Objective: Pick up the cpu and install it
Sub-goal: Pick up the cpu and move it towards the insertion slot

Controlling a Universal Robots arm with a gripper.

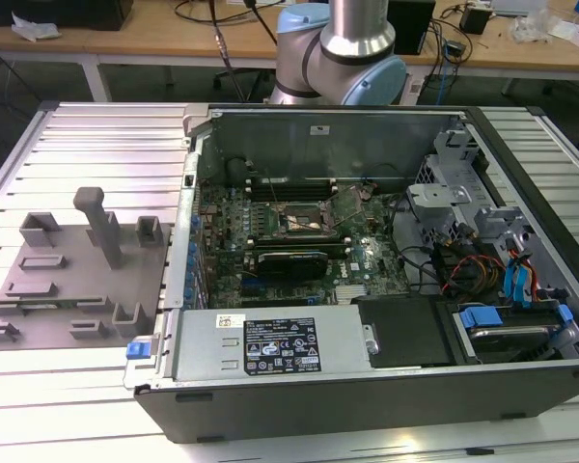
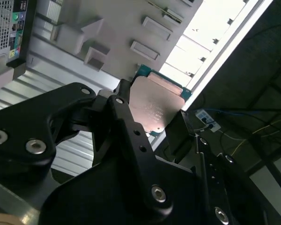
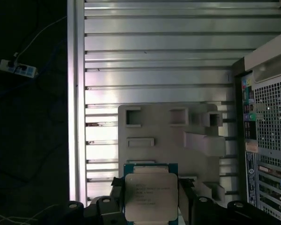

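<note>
Gripper [image 3: 151, 208] clamped on cpu [image 3: 151, 193] by opposite edges (silvery top showing), above grey fixture plate [image 3: 171, 133]

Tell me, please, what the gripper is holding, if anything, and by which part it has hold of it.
The gripper holds the cpu, clamped by two opposite side edges, with its pale metal top left uncovered in both wrist views.

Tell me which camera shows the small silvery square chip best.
The first wrist view: the small silvery square chip faces the camera squarely, held by the black end effector. The second wrist view shows it tilted, partly hidden by that end effector.
</note>
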